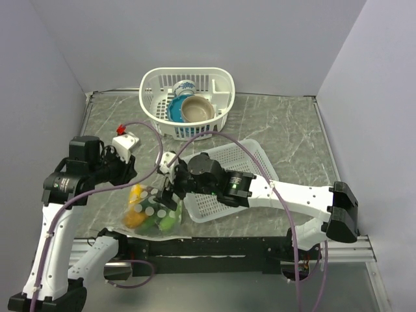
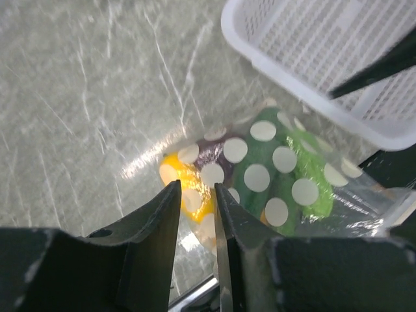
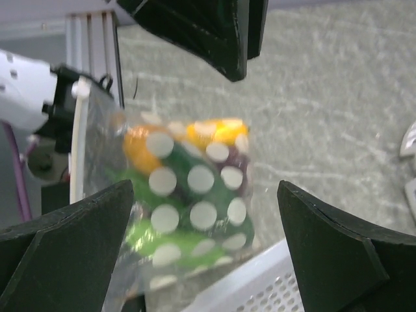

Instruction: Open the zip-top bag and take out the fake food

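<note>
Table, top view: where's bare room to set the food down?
Free: back right, between the round basket and the right wall; also the back-left corner beside that basket. Crowded: front centre, zip-top bag beside the flat basket.

The black two-finger left claw [image 2: 197,188] tilts steeply downward, its fingers parted by just a narrow slit. Facing it from the other side, the black right claw [image 3: 208,253] stretches in high on its white forearm [image 1: 292,195], jaws spread wide.

A lab test cell: plain grey walls [image 1: 195,39] enclose a marble-look table [image 1: 286,130].
</note>
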`<state>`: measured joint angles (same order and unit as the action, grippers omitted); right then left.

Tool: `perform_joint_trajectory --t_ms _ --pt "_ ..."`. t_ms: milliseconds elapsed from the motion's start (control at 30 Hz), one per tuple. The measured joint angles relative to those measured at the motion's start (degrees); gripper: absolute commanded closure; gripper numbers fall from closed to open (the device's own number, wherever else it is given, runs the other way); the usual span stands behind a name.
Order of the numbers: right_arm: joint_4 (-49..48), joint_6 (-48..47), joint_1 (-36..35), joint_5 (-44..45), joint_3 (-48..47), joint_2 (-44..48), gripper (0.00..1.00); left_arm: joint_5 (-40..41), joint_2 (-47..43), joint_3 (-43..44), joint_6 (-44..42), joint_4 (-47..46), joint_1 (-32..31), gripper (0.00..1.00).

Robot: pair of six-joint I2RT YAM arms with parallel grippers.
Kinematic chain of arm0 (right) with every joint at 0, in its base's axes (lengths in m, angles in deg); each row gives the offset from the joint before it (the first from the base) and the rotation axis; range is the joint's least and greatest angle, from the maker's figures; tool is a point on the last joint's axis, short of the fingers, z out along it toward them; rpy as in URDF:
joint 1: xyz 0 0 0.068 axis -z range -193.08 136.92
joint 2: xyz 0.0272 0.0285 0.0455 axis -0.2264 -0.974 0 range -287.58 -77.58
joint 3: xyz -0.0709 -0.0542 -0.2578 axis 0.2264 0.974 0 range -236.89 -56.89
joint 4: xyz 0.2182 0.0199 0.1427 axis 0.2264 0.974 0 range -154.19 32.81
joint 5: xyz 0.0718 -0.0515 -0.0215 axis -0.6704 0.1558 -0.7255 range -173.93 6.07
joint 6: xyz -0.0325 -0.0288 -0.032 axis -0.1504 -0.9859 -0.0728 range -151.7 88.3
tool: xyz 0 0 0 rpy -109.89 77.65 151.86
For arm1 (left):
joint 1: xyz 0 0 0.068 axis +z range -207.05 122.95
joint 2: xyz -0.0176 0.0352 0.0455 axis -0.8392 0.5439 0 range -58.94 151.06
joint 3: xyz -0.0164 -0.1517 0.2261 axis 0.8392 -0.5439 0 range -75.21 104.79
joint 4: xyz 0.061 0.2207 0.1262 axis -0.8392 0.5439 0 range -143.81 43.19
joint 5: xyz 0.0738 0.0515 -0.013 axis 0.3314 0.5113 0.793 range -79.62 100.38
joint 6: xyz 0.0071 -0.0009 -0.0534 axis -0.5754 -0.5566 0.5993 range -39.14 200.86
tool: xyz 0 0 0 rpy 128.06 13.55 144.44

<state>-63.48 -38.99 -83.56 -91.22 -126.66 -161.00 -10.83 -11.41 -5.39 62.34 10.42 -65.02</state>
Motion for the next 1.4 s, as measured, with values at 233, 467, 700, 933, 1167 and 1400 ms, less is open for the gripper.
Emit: perform_joint_trajectory --t_ms 233,467,700,933,1167,1400 --pt "1.81 0.63 -11.56 4.11 10.19 5.62 0.0 3.41 -2.75 -15.61 -2.82 -2.64 0.0 0.69" --pt "3.13 1.16 -25.42 17.49 9.62 -2.08 0.0 6.05 7.65 -17.03 -4.57 -6.29 0.0 0.63" --pt "3.04 -1.53 -26.25 29.81 7.41 -11.96 0.16 6.1 11.98 -12.39 -6.27 -7.45 0.0 0.38" --pt "0.68 -2.14 -18.18 31.3 5.79 -12.66 0.98 6.01 10.84 -9.09 -8.22 -6.19 0.0 0.12" --pt "0.68 -1.88 -5.88 26.1 -0.87 -11.21 0.96 5.9 3.67 -2.54 -8.83 -5.62 0.0 0.01" --pt "3.17 -3.32 0.26 21.35 -7.28 -10.99 0.98 5.75 -2.45 1.49 -5.55 -9.29 -0.02 0.01"
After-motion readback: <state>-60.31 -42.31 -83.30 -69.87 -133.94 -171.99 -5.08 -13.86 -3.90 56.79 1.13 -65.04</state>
